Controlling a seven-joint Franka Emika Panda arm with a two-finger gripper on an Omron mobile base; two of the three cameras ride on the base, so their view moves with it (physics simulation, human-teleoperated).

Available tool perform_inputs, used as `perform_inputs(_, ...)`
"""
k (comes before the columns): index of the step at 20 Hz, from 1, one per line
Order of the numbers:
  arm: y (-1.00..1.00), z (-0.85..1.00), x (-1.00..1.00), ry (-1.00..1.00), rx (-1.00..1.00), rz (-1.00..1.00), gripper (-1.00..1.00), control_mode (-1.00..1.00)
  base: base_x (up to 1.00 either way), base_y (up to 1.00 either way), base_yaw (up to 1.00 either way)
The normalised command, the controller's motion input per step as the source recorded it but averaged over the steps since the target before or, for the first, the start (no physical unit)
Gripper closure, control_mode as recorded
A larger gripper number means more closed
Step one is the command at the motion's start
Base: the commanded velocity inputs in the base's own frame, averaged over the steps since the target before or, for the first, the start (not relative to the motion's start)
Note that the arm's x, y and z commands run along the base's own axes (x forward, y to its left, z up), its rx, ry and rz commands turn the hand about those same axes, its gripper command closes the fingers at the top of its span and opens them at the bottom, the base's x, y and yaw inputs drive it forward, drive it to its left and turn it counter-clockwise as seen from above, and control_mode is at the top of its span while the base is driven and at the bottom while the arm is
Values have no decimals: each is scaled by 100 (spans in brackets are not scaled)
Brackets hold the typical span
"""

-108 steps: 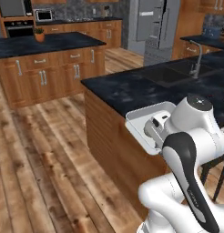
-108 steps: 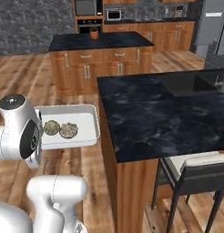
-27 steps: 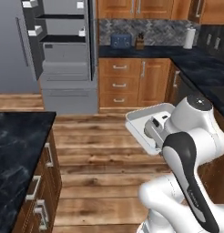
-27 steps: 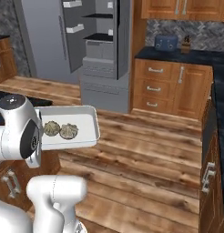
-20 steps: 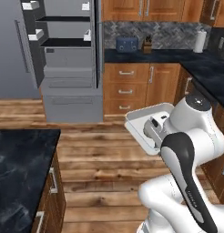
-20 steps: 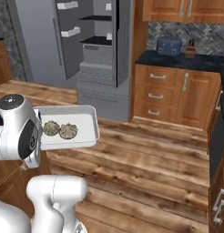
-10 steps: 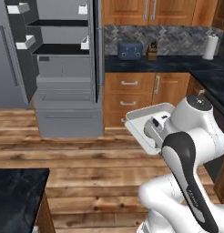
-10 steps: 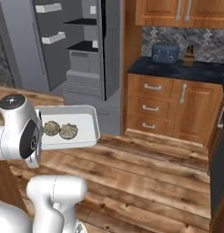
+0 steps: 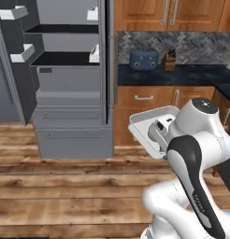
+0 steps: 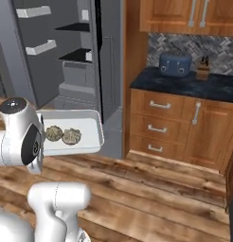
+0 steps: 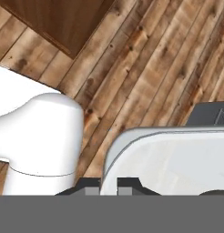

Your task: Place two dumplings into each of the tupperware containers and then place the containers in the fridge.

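While carried, container [image 10: 92, 126] shows dumplings [image 10: 63, 135].

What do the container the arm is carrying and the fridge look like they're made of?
The container looks like pale, matte plastic: thin flared rim, slightly translucent grey-white walls, two dumplings inside. The fridge looks like brushed grey steel outside, with dull grey inner walls, dark shelves and white door bins, probably plastic.

I see a wood plank floor [image 9: 65, 186] across the bottom, wooden base cabinets [image 10: 175, 130] under a dark counter [image 10: 194, 82] at right, a blue toaster [image 9: 144, 59] and knife block [image 9: 169, 59] against the grey herringbone backsplash [image 9: 196, 46], and upper cabinets [image 9: 173, 14] top right.
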Motion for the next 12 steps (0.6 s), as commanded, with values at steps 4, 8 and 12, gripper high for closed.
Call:
perform_inputs(4, 0, 0, 0, 0, 0, 0, 100, 100, 100, 31, 16)
perform_inputs(8, 0, 0, 0, 0, 0, 0, 100, 100, 78, 26, 24)
perform_inputs(12, 0, 0, 0, 0, 0, 0, 100, 100, 49, 27, 33)
